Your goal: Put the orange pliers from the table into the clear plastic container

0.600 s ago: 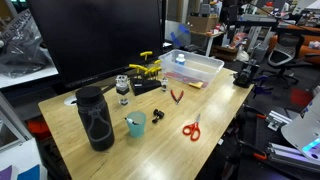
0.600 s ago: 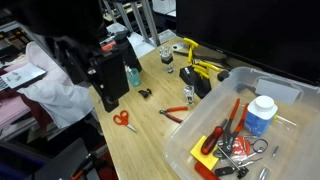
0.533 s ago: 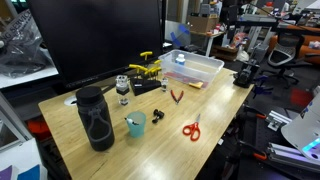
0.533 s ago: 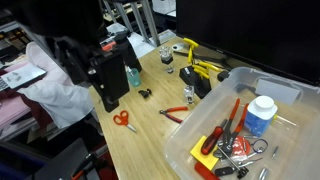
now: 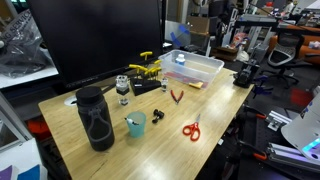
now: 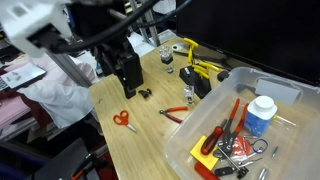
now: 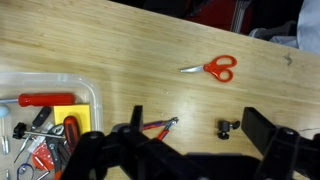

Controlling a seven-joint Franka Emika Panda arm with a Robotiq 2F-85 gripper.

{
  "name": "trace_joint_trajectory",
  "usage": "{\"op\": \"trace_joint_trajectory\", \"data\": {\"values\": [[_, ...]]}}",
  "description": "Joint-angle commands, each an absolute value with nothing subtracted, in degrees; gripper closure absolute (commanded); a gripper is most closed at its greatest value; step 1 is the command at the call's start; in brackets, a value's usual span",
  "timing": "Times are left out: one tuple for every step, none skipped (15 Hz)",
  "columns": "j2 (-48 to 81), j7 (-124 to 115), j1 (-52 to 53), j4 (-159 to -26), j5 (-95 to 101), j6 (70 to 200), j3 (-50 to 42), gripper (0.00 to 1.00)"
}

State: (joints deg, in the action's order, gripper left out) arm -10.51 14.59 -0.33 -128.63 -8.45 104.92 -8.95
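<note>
Handles of the orange pliers (image 7: 163, 126) hide behind the tool (image 7: 192, 133), its jaws wide apart; clear plastic container (image 7: 94, 96) cropped.

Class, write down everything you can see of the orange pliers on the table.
The pliers are small, with two reddish-orange handles spread in a narrow V and short dark jaws that look like metal. They lie flat on the light wood table, between the scissors and the clear container, apart from both. Only the table touches them.
</note>
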Motion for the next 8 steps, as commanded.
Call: {"op": "trace_joint_trajectory", "data": {"values": [[-6.9,5.5,-0.9,-128.8,-8.5,113.3,-5.4,0.0],[-6.0,2.6,-0.9,-128.8,-7.7,115.8,-4.5,0.0],[-5.1,0.9,-0.8,-128.5,-6.1,116.9,-3.7,0.0],[-5.3,4.1,-1.0,-128.6,-7.8,115.0,-4.1,0.0],[-4.8,3.5,-0.9,-128.6,-7.6,115.5,-3.7,0.0],[-4.7,3.5,-0.9,-128.6,-7.6,115.5,-3.6,0.0],[-4.8,3.5,-1.0,-128.6,-7.6,115.5,-3.6,0.0],[-4.9,3.5,-1.0,-128.6,-7.6,115.5,-3.7,0.0]]}}
